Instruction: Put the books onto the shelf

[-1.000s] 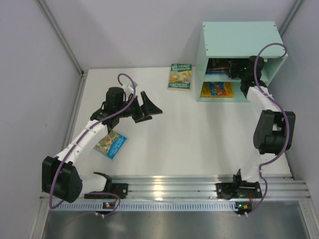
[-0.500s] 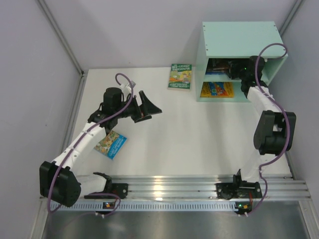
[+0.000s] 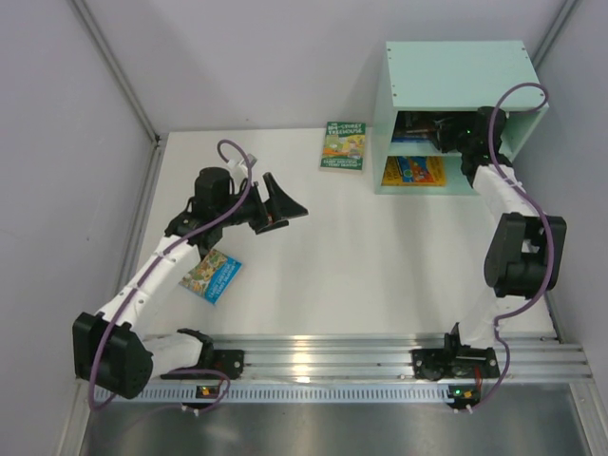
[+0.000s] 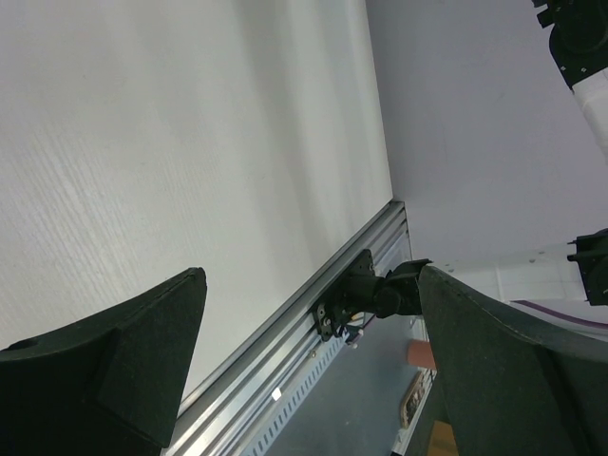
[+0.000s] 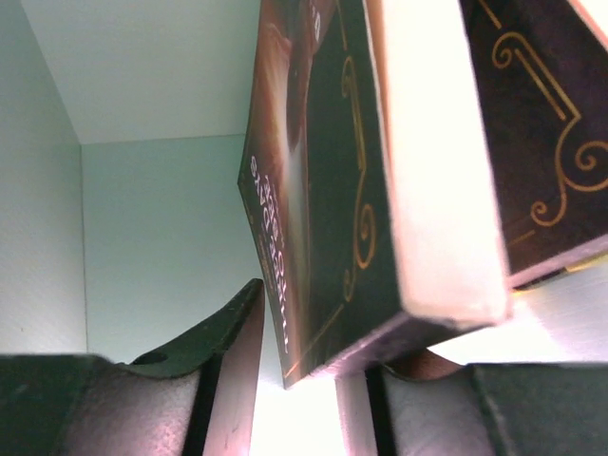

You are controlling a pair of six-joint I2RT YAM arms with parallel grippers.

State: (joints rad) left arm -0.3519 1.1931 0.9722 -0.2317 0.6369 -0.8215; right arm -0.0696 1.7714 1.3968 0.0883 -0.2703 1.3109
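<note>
Your right gripper (image 3: 435, 126) is reaching into the upper compartment of the shelf (image 3: 456, 71), and its jaws stand partly apart with the lower corner of a dark brown book (image 5: 318, 190) between them. A strip of light shows between that book and one finger, so you cannot tell whether it is clamped or merely resting there. Your left gripper (image 3: 285, 202) is spread wide and holds nothing; it hangs over the table (image 3: 380, 256), well away from the shelf.

As for progress, I judge you past the halfway mark. An orange-yellow book (image 3: 413, 171) lies in the lower compartment, a thin blue edge (image 3: 408, 140) shows on the floor of the upper one, and the dark brown book is inside the upper one too. Two books remain on the table: a green book (image 3: 343, 145) just beside the shelf's left wall, and a blue landscape book (image 3: 211, 275) near your left arm, partly under its forearm.

Only the top view gives you those two waiting books and the lower compartment; there the upper compartment is little more than shadow. Only the right wrist view shows the dark brown cover up close, its gold scrollwork, a pale block of pages (image 5: 432, 190) beside it and another dark gold-patterned face (image 5: 532, 123) beyond, though whether that is a second book you cannot tell. In the left wrist view you see bare table, the rail and the other arm's base between the open fingers (image 4: 114, 370)
</note>
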